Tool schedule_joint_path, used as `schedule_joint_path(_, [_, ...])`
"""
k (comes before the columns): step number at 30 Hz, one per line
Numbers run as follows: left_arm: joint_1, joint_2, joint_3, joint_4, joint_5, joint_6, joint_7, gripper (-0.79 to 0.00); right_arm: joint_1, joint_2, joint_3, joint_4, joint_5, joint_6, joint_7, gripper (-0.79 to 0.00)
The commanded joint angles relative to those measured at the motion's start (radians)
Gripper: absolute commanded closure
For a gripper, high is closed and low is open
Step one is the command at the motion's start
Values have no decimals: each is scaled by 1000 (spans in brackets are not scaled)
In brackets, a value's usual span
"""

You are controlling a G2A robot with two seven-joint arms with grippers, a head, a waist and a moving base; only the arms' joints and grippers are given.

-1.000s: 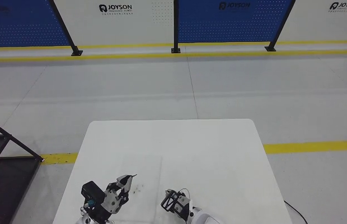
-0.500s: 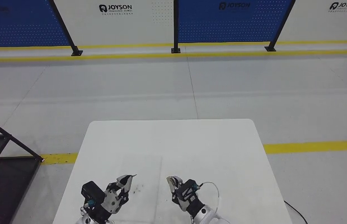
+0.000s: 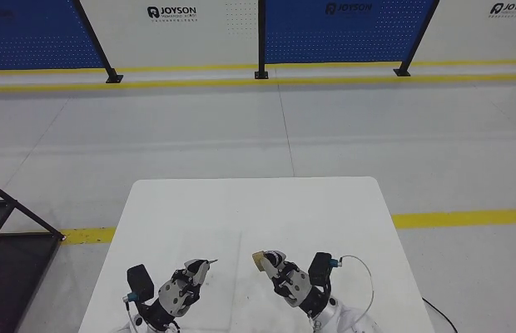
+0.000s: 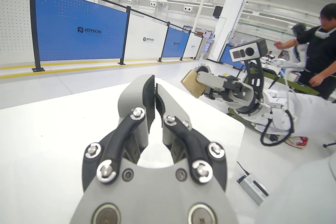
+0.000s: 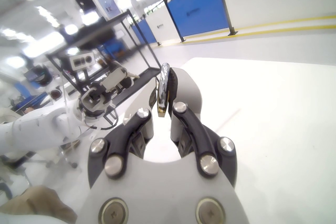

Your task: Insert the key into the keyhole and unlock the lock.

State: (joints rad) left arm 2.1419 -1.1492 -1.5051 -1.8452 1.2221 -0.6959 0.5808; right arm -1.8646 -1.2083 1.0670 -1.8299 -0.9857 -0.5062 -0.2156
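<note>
The left gripper [image 3: 199, 267] is closed on the small silver metal key [image 5: 133, 75]. The key's blade projects beyond the fingertips. In the left wrist view the two ribbed black pads [image 4: 148, 93] stand almost together, with only a thin gap between them (the key itself cannot be made out from this angle).

The right gripper [image 3: 272, 260] is closed on the brass padlock with a chrome shackle [image 4: 193, 83]. In the right wrist view the shackle and one edge of the brass body show between the pads.

Both grippers are positioned side by side over the near part of the white rectangular table [image 3: 324, 208]. The padlock is held clear of the tabletop. The key and the padlock are apart and not touching. In the top view the key blade points mainly sideways toward the right gripper, angled slightly toward the far side of the table.
</note>
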Motion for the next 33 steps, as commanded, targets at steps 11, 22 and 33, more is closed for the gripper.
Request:
schedule_joint_path(11, [-17, -4, 32, -15, -65, 1, -27, 0, 40, -7, -9, 26, 111, -7, 5, 0])
schedule_joint_path(22, [-121, -16, 214, 115, -661, -308, -79, 0, 178, -51, -155, 173, 358, -293, -212, 0])
schedule_joint_path(33, [-183, -8, 326, 115, -805, -316, -152, 0, 246, -97, -241, 274, 219, -270, -381, 0])
